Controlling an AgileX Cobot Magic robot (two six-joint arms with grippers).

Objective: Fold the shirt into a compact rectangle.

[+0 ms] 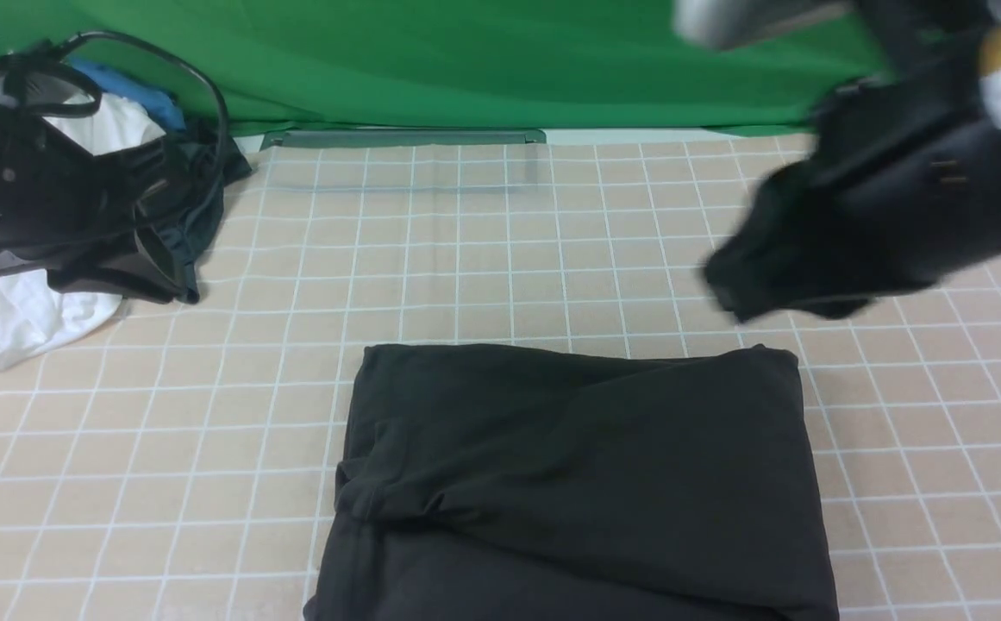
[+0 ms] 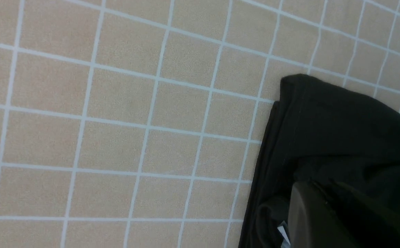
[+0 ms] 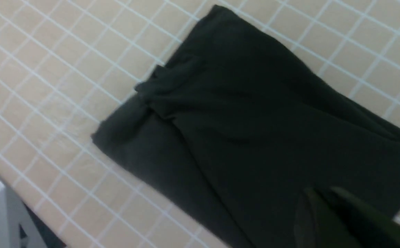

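The black shirt (image 1: 578,483) lies folded into a rough rectangle at the near middle of the gridded mat, with a bunched fold on its left edge (image 1: 362,492). Its logo is hidden. My right gripper (image 1: 733,289) is blurred and hangs in the air beyond the shirt's far right corner, touching nothing. In the right wrist view part of the shirt (image 3: 255,120) lies below the gripper (image 3: 320,188), whose fingers sit close together and empty. In the left wrist view the gripper (image 2: 319,181) looks shut in front of the shirt's left side (image 2: 324,113), beside a white tag (image 2: 283,231). The left gripper is at the far left in the front view.
A pile with a white garment (image 1: 26,319), a dark grey garment (image 1: 147,259) and blue cloth (image 1: 134,90) sits at the far left. A green backdrop (image 1: 466,60) stands behind. The table edge (image 3: 3,193) shows in the right wrist view.
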